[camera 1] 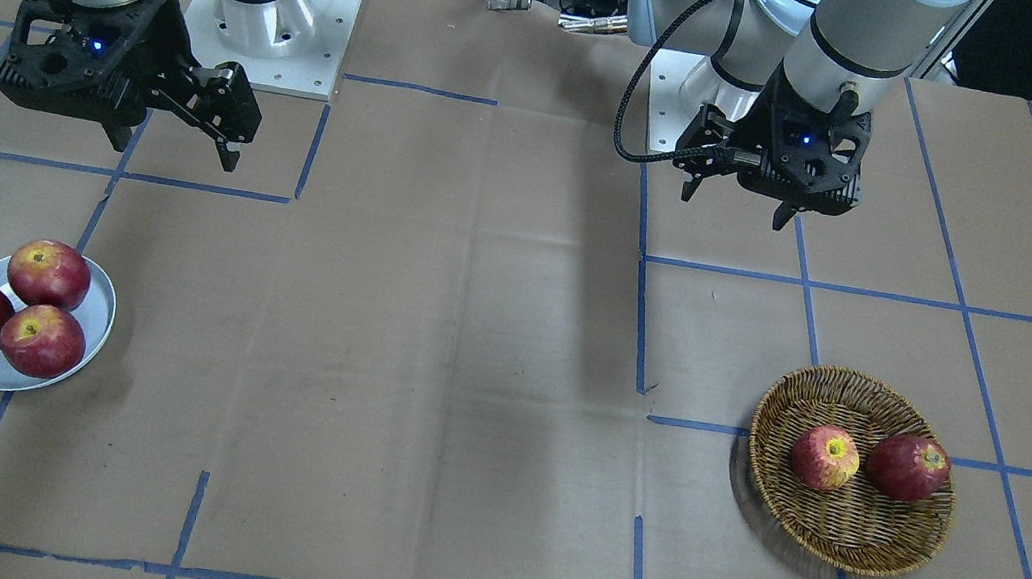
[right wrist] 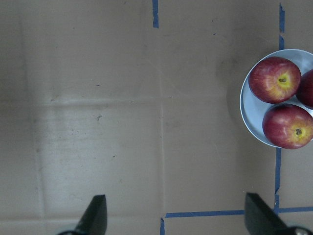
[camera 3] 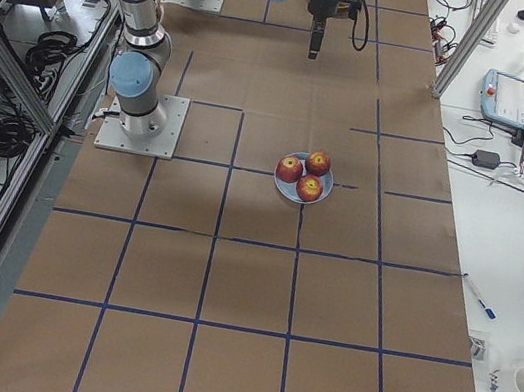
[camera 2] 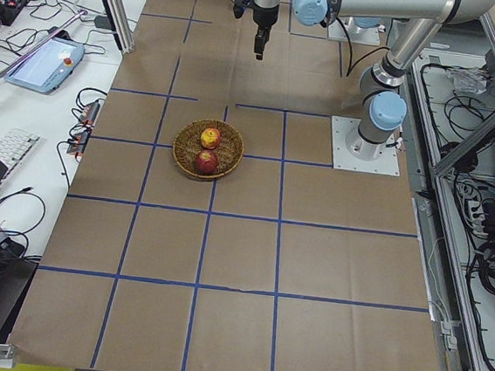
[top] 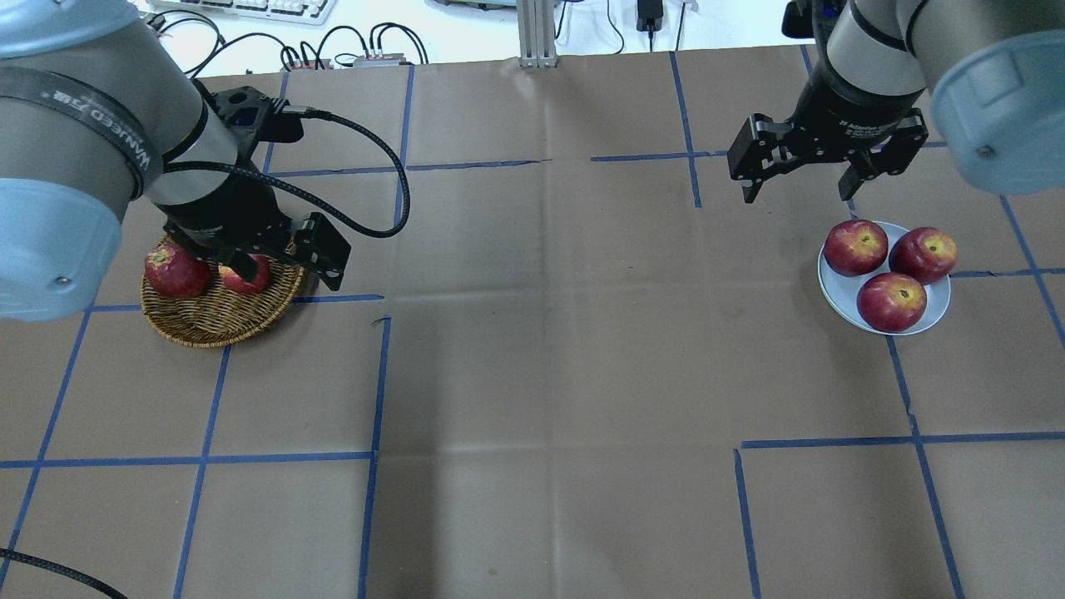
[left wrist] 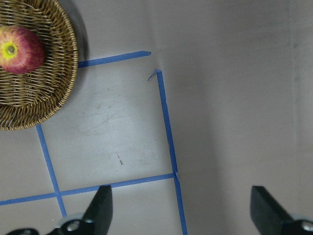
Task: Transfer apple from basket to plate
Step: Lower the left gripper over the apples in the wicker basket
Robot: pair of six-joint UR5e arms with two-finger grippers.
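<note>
Black fingers of the left gripper [camera 1: 736, 204] are spread wide with nothing between them; it hangs above the table [camera 1: 471, 324], off to one side of the basket [camera 1: 842, 553], on the robot's side of it; the wrist view shows only bare brown paper and blue tape [left wrist: 165, 122] under the fingers, with the basket off in a corner.

The apple [camera 1: 825, 457], pale red with yellow around the stem, lies in the basket, not yet lifted; a dark red apple [camera 1: 908, 467] lies just beside it, perhaps touching.

Likely risks: a finger coming down on that side could nudge the dark apple or catch the wrong fruit; the shallow wicker probably slides or tips if a fingertip catches the rim; a round, smooth apple may slip from a grip that sits off-centre.

Across the table, well apart, the plate [camera 1: 104, 312] already carries three deep-red apples [camera 1: 42, 340] packed close together; little bare metal shows, so a fourth may roll off or push one over the edge.

The right gripper [camera 1: 177, 149], also wide open and holding nothing, hangs near the plate on the robot's side; it would likely stand in the way of a left arm reaching across.
</note>
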